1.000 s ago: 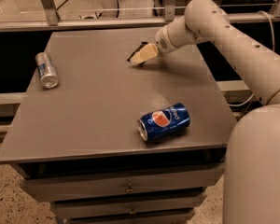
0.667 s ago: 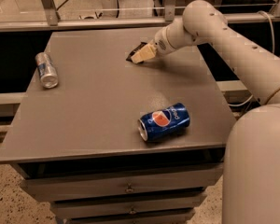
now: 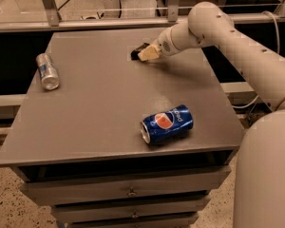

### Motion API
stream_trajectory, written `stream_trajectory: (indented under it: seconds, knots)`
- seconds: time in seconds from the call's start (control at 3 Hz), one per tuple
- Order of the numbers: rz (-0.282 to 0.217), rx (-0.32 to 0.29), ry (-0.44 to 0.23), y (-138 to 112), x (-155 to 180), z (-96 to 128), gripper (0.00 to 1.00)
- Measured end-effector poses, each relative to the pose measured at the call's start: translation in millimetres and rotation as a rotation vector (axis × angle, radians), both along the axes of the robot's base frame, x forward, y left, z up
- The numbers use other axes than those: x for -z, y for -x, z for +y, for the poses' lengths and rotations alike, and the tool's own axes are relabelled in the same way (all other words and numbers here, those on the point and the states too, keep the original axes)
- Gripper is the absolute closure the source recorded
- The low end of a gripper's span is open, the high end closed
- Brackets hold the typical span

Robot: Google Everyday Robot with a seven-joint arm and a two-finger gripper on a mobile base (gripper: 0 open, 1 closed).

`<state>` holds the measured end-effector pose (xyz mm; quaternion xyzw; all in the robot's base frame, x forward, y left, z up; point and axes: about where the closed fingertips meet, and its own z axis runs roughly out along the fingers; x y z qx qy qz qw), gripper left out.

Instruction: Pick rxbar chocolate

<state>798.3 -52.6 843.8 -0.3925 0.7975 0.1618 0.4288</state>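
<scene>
Here, the grey bench (image 3: 99, 103) is the largest thing, and it fills most of the view. Below its front edge there are drawers (image 3: 128, 192) with small knobs. The pale body of the robot (image 3: 268, 175) stands at the lower right corner of the view, beside the bench. From there the arm (image 3: 237, 46) reaches up and across, over the far right part of the bench top, and bends down toward the surface.

The blue Pepsi can (image 3: 167, 123) lies on its side near the front edge of the bench. It is well apart from the gripper, on the side nearer to the camera, and its open end points to the front left of the view. The silver can (image 3: 47, 71) also lies on its side. It is well apart from the gripper too, close to the left edge of the bench.

The gripper (image 3: 147, 54) is at the end of the arm, low over the far part of the bench, and it points to the left of the view. The rxbar chocolate (image 3: 137, 51) is a small dark flat piece right at the tip of the gripper, touching it or nearly so, on the far part of the bench top. Whether the gripper is closed on the bar or only placed against it, one cannot tell from this view.
</scene>
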Motion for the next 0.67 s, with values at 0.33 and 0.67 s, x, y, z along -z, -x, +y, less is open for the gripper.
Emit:
stream_trajectory:
  seconds: [0.33, 0.67]
  knots:
    - [-0.043, -0.015, -0.011, 10.6, -19.1, -2.0, 1.00]
    - [-0.094, -0.044, -0.019, 27.2, -46.5, -4.5, 1.00]
